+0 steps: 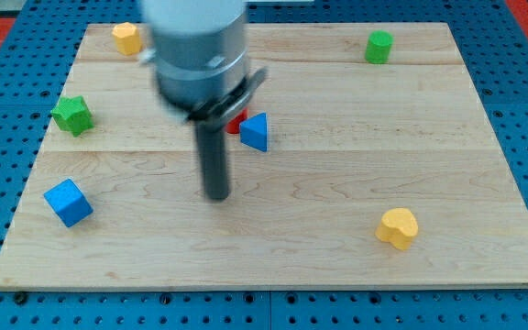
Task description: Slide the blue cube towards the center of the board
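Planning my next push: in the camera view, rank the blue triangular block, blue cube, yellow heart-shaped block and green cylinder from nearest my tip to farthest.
From my tip:
1. Blue triangular block, just up and to the view's right.
2. Blue cube, the view's left.
3. Yellow heart-shaped block, lower right.
4. Green cylinder, top right.
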Robot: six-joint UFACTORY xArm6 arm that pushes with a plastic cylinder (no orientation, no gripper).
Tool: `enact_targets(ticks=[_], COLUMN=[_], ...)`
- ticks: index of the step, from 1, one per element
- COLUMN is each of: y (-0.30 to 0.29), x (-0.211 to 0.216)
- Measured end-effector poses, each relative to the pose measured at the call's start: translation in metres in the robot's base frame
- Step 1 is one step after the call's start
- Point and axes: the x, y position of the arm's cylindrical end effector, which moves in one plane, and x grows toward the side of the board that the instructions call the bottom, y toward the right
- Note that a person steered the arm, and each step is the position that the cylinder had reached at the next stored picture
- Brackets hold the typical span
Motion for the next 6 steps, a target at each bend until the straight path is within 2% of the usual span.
enact_targets(ticks=[1, 2, 3, 4, 5, 6], y=[-0.112, -0.189, -0.133, -0.064, -0.138, -0.1], x=[0.059, 0.014, -0.037, -0.034, -0.017, 0.039])
